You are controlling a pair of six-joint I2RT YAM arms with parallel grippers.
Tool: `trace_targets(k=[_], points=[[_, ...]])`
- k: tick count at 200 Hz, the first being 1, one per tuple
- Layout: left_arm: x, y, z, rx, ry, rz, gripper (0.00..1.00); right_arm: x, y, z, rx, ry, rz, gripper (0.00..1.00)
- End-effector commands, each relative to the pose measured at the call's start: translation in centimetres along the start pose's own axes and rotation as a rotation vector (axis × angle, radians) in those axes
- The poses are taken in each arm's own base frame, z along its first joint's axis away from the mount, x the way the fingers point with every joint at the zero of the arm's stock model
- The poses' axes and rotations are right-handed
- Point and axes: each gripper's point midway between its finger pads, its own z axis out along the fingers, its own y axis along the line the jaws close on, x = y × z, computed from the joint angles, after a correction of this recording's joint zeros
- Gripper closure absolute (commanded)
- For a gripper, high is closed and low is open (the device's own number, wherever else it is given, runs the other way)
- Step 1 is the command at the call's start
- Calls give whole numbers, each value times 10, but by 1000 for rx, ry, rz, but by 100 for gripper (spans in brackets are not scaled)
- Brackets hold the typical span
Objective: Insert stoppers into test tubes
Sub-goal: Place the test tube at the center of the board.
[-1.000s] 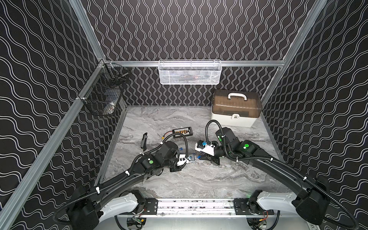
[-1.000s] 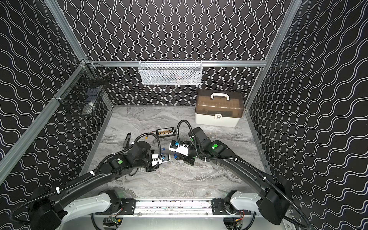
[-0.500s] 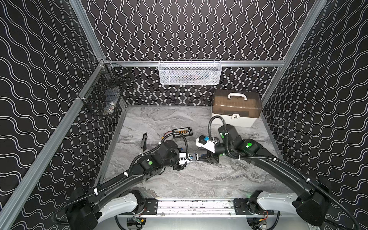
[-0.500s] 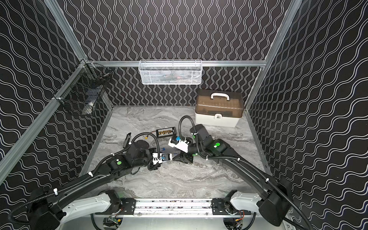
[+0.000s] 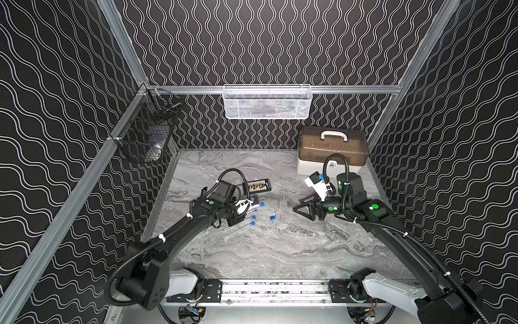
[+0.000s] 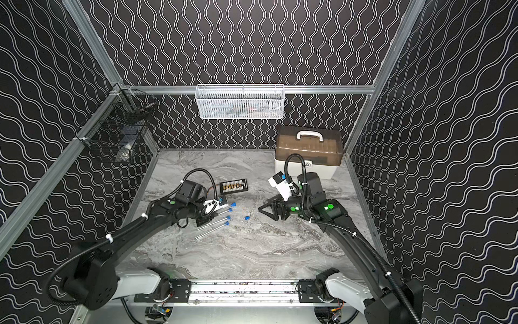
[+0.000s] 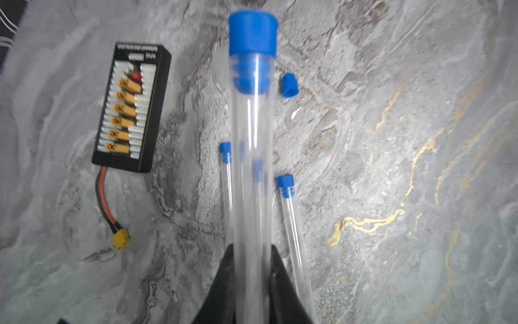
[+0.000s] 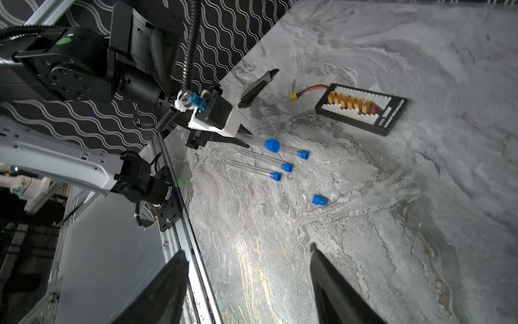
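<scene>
Left gripper clamped on stoppered tube; right gripper spread wide, empty. Loose stopper seen at 3 o'clock of lying tubes: judged light, slippery, best pinched at cap.

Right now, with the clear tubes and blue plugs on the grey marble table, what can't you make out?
White wire-mesh basket: contents, both top views, blurred behind mesh.
White box with brown tinted lid: inside hidden by the lid, top views.
Clear test tube in the left gripper: rounded end cut off by the left wrist picture's edge.
Fifth tube for the loose blue stopper: no view shows it clearly.
</scene>
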Motion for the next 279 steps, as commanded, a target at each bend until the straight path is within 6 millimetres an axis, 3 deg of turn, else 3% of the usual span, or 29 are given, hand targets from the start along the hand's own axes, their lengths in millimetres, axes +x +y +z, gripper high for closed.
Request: trace_targets(k=[1, 34, 69, 108, 158, 199, 279], points=[[7, 10, 7, 32, 29, -19, 100, -16, -3, 7, -17, -41, 81, 34], [15, 34, 30, 69, 98, -49, 100, -8, -5, 9, -8, 40, 47, 34], [27, 48, 56, 112, 177, -81, 100, -9, -8, 8, 12, 40, 16, 34], [40, 54, 69, 127, 250, -108, 100, -8, -11, 10, 21, 44, 18, 34], [52, 47, 78, 195, 323, -133, 96, -8, -14, 12, 29, 45, 15, 35], [58, 48, 82, 196, 351, -144, 83, -8, -13, 6, 52, 52, -15, 35], [49, 58, 73, 144, 302, -145, 65, -3, -14, -5, 108, 71, -17, 35]])
